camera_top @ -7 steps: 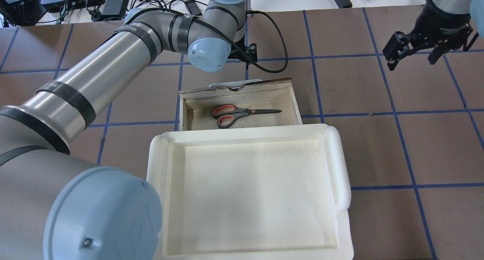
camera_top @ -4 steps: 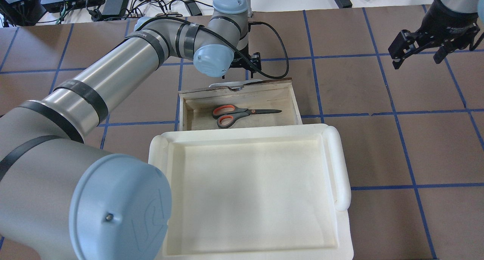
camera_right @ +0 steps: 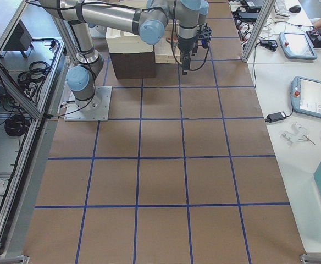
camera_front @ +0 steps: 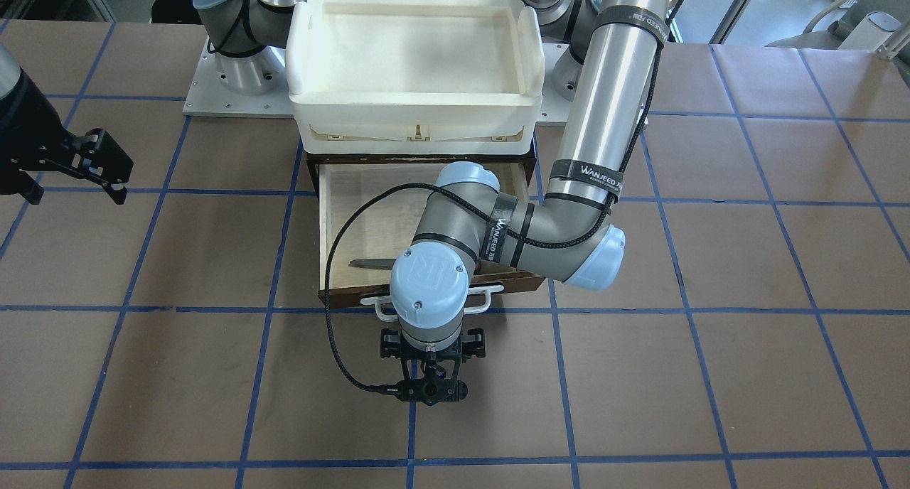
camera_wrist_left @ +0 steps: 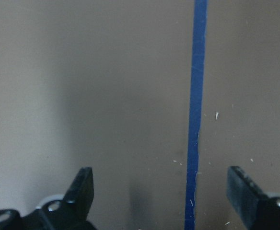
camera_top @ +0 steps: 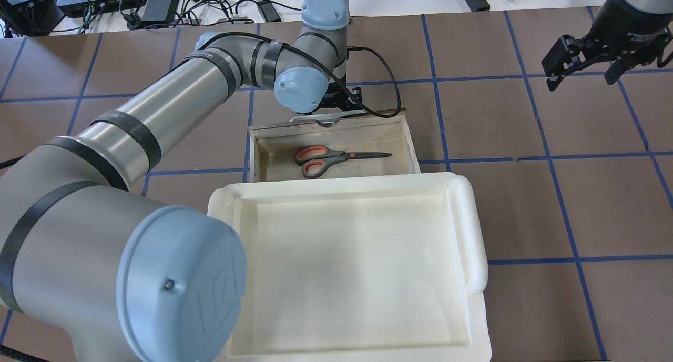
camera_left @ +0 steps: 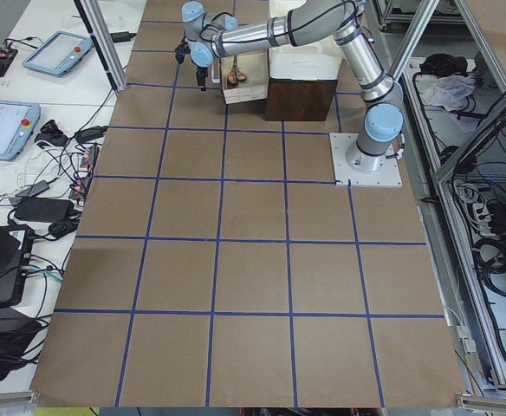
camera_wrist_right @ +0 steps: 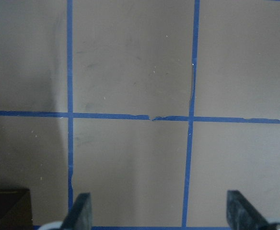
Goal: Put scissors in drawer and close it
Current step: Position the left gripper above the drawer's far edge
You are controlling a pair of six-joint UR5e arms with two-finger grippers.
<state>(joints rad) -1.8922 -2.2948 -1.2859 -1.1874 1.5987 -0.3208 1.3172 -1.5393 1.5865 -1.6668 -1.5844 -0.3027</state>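
Note:
The scissors [camera_top: 336, 158], grey handles lined orange, lie flat inside the open drawer [camera_top: 410, 141], blades pointing right. In the front-facing view only the blade tip [camera_front: 370, 264] shows beside my left arm. The drawer's white bar handle [camera_top: 326, 118] sits on its dark front panel. My left gripper [camera_front: 429, 357] hangs just beyond that handle over the bare table, mostly hidden under its wrist; in the left wrist view it [camera_wrist_left: 161, 191] is open and empty. My right gripper [camera_top: 581, 72] is open and empty, far off to the right of the drawer; it also shows in the right wrist view [camera_wrist_right: 159, 211].
A large white plastic tray [camera_top: 476, 230] sits on top of the brown cabinet that the drawer slides from. Brown table paper with blue tape lines [camera_wrist_left: 195, 120] surrounds it. Cables and power bricks [camera_top: 157, 4] lie along the table's far edge.
My left arm has swung its wrist closer to the drawer's front panel and handle. My right gripper has drifted a little farther away to the right. The scissors and drawer have not moved.

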